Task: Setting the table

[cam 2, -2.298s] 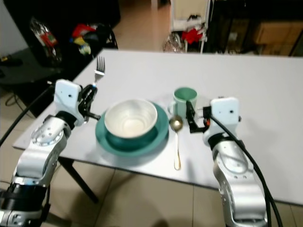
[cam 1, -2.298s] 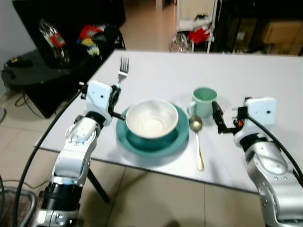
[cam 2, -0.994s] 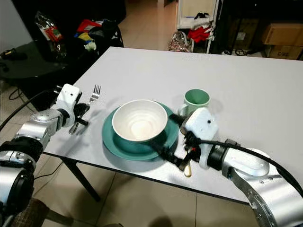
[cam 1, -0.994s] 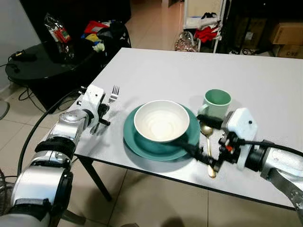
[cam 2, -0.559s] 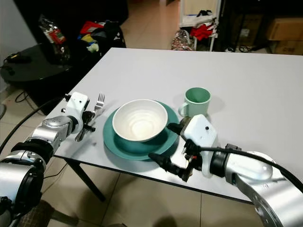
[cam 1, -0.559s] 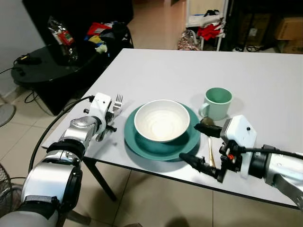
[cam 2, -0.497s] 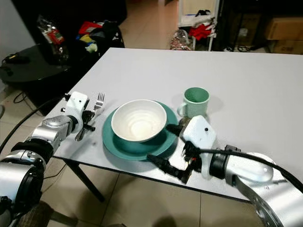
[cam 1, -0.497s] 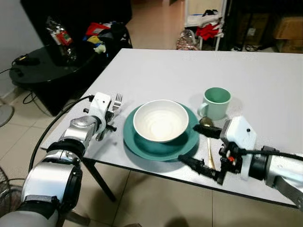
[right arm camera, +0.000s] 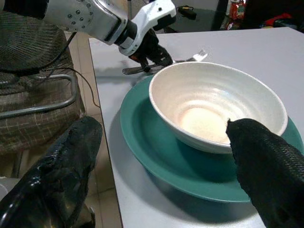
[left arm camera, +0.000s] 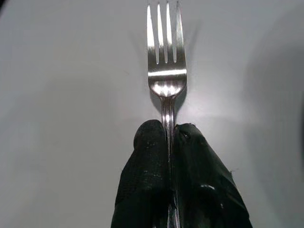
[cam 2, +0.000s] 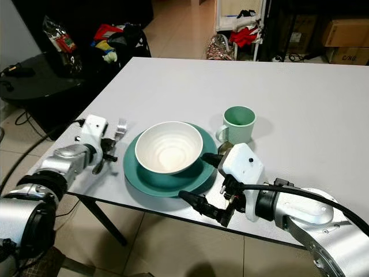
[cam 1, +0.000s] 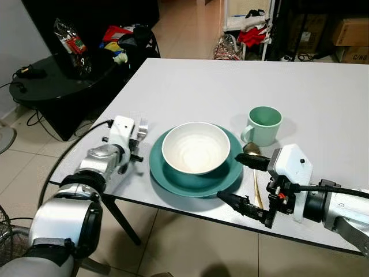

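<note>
Setting the fork: the left gripper [left arm camera: 168,137] is clamped on the handle of the fork [left arm camera: 166,61], low over the white table [cam 1: 190,86], just beside the left rim of the teal plate [cam 1: 173,182].
Fork axis: the handle runs straight back between the black fingers [left arm camera: 147,161], and the tines point away from the robot, along the plate's side rather than across it.
Fork height: the wrist view shows a close shadow under the tines; whether the fork touches the tabletop I cannot tell.
Nearer arm: the left arm alone has the fork; it lies on the far side of the plate from the right gripper [cam 1: 245,184].
Right gripper: its fingers are spread wide and hold nothing, at the near table edge, straddling the gold spoon [cam 1: 253,173] that lies to the right of the plate.
Centre: a white bowl [cam 1: 196,147] sits on the teal plate; a green mug [cam 1: 264,126] stands behind the spoon.
Judged next: laying the fork flat and parallel to the plate, then letting go.
</note>
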Controlling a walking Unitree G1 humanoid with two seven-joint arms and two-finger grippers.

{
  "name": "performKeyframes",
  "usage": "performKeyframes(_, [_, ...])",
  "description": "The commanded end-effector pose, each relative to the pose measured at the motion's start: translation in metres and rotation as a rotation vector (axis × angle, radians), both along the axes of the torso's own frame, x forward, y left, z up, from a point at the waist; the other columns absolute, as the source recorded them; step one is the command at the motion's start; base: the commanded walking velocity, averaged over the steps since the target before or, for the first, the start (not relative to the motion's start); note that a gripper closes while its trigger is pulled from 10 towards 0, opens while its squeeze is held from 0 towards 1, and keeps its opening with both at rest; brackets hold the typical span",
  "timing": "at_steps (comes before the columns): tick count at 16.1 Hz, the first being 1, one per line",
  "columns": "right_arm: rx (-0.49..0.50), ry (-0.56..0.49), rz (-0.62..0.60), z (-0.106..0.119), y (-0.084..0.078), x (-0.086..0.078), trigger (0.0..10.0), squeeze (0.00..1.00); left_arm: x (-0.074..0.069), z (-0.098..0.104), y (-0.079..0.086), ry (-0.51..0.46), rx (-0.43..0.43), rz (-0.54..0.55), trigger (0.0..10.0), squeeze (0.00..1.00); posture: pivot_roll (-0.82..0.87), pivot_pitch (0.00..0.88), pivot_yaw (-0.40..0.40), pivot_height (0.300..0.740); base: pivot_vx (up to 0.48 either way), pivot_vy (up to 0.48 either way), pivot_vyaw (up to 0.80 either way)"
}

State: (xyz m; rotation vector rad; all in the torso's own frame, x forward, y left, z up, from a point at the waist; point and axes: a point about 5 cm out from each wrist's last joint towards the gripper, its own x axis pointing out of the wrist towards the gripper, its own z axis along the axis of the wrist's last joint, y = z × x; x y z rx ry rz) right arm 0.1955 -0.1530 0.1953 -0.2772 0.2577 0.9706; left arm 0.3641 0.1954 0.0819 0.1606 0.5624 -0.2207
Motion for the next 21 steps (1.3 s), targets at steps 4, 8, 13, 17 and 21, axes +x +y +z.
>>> performKeyframes(4, [-0.012,0.035,0.027,-0.001,0.002,-0.006,10.0,0.00,0.001,0.002,-0.001,0.015,-0.031,-0.010,10.0,0.00,-0.15,0.000,0.165,0.740,0.000,0.000,0.00])
performKeyframes(8, [-0.027,0.046,0.030,-0.002,0.000,-0.009,10.0,0.00,-0.002,-0.004,0.000,0.037,-0.017,0.008,10.0,0.00,-0.16,0.000,0.168,0.740,0.000,0.000,0.00])
performKeyframes(13, [-0.018,0.032,0.036,0.002,-0.001,-0.010,10.0,0.00,-0.002,0.000,0.008,0.045,-0.028,0.027,10.0,1.00,-0.16,0.000,0.159,0.740,0.000,0.000,0.00])
performKeyframes(17, [0.005,0.012,0.036,0.009,-0.003,-0.007,10.0,0.00,0.010,0.030,0.025,-0.050,-0.018,0.022,10.0,0.50,-0.16,0.000,0.147,0.740,0.000,0.000,0.00])
performKeyframes(21, [0.056,0.006,0.053,0.015,-0.004,-0.005,10.0,0.00,0.022,0.074,0.029,-0.183,-0.198,-0.080,10.0,0.00,-0.15,0.000,0.132,0.740,0.000,0.000,0.00])
